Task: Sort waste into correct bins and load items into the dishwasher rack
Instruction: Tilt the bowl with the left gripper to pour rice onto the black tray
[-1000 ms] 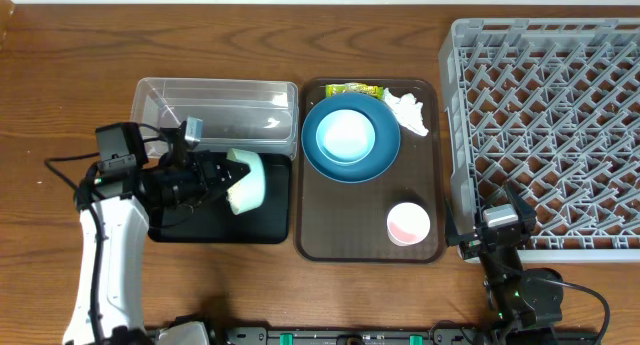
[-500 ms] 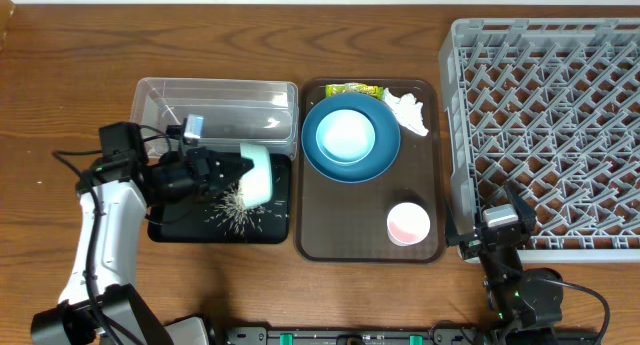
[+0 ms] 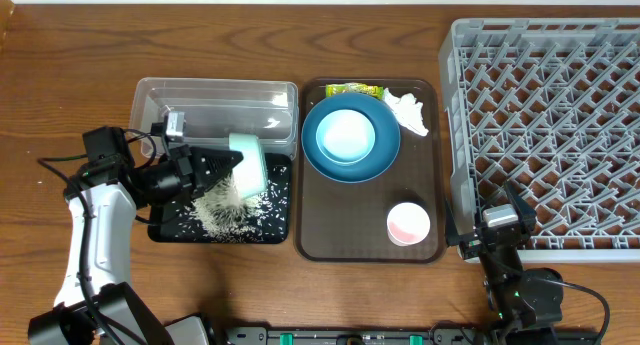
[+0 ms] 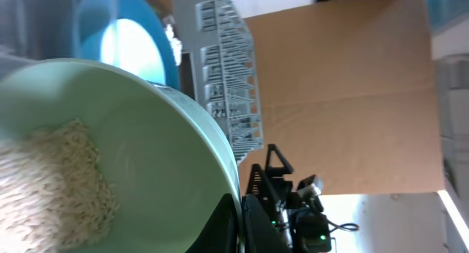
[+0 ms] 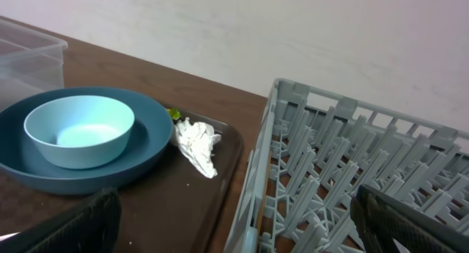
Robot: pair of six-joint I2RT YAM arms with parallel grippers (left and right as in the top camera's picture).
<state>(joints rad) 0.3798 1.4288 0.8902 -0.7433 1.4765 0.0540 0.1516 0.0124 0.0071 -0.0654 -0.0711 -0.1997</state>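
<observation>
The right end effector (image 5: pixel 238 218) hovers above the worktop at the rack's near left corner, its fingers spread and empty, apparently parked clear of the work. The left end effector (image 3: pixel 205 168) pinches the rim of the pale mint bowl (image 3: pixel 248 163), tipped on its side over the black tray (image 3: pixel 220 239), most likely so the rice grains (image 3: pixel 222 211) slide out. A heap lies on that tray, and the wrist view shows more inside the bowl. On the brown serving tray (image 3: pixel 340 220) stand the pink cup (image 3: pixel 408 223), then the light-blue bowl (image 3: pixel 346 135) nested on the blue plate (image 3: pixel 312 150), with the crumpled tissue (image 3: pixel 408 110) and snack wrapper (image 3: pixel 352 89) behind. The clear tub (image 3: pixel 215 105) and dishwasher rack (image 3: pixel 545 115) hold nothing visible.
</observation>
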